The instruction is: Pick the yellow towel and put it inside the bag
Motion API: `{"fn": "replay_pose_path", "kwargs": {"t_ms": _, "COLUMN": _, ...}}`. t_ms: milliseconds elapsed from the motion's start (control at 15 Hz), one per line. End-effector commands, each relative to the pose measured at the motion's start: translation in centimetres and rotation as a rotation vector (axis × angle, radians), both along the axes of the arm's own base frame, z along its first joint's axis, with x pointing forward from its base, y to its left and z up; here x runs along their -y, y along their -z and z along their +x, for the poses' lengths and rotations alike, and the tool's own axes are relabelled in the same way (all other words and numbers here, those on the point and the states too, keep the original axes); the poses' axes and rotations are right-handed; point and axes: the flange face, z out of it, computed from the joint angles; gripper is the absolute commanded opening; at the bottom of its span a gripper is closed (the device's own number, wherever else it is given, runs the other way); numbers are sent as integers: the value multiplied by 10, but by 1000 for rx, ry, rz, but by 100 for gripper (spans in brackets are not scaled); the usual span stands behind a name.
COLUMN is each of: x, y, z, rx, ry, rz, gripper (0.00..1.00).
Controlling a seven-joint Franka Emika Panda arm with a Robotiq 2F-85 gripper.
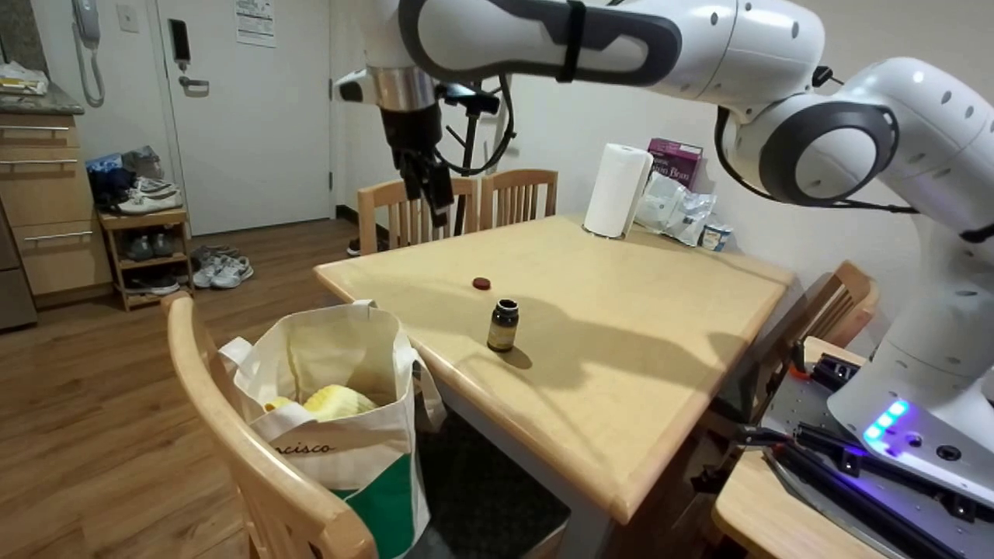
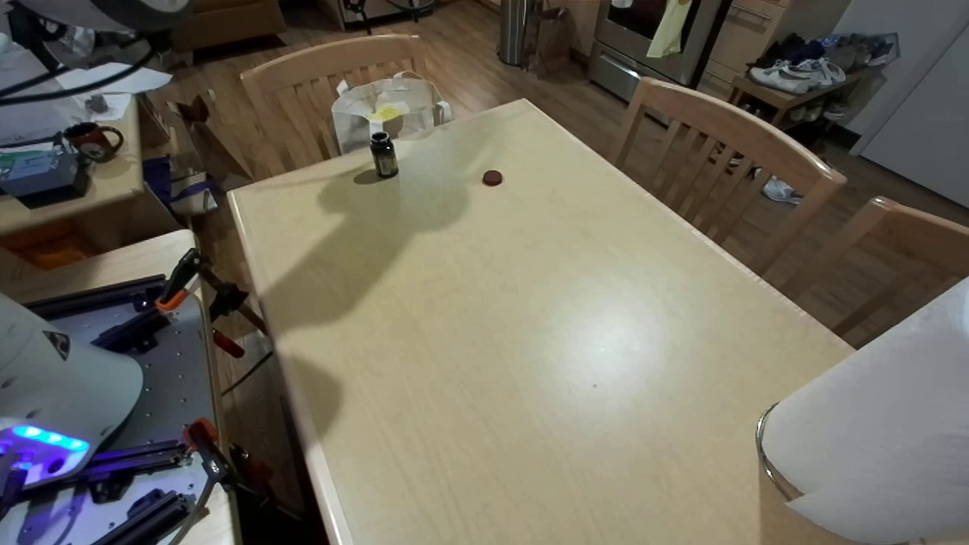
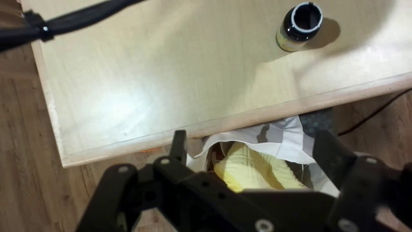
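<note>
We see the gripper (image 3: 253,151) empty and spread wide, clear of the yellow towel (image 3: 252,167) inside the bag (image 1: 365,444) beside the table's (image 1: 613,287) edge.

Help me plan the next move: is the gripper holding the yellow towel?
No, in the wrist view the gripper stands open, with the yellow towel below it in the bag.
</note>
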Motion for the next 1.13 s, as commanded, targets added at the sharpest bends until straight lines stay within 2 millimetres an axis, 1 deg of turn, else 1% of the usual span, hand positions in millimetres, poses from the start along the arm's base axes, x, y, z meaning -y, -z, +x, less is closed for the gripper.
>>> {"fn": "replay_pose_path", "kwargs": {"t_ms": 0, "x": 43, "y": -50, "z": 21, "rx": -36, "ry": 132, "rz": 128, "gripper": 100}}
{"fn": "replay_pose_path", "kwargs": {"t_ms": 200, "x": 66, "y": -70, "z": 36, "rx": -27, "ry": 246, "rz": 231, "gripper": 100}}
{"fn": "replay_pose_path", "kwargs": {"t_ms": 333, "x": 69, "y": -75, "z": 42, "rx": -13, "ry": 327, "rz": 294, "gripper": 100}}
{"fn": "replay_pose_path", "kwargs": {"t_ms": 400, "x": 66, "y": -76, "z": 43, "rx": -2, "ry": 367, "rz": 323, "gripper": 100}}
{"fn": "replay_pose_path", "kwargs": {"t_ms": 533, "x": 59, "y": -73, "z": 49, "rx": 47, "ry": 447, "rz": 372, "gripper": 100}}
{"fn": "replay_pose_path", "kwargs": {"t_ms": 800, "x": 43, "y": -56, "z": 58, "rx": 133, "ry": 626, "rz": 447, "gripper": 100}}
{"fn": "replay_pose_path", "kwargs": {"t_ms": 867, "x": 49, "y": -62, "z": 55, "rx": 125, "ry": 544, "rz": 397, "gripper": 100}}
{"fn": "replay_pose_path", "kwargs": {"t_ms": 1067, "x": 45, "y": -51, "z": 57, "rx": 139, "ry": 597, "rz": 410, "gripper": 100}}
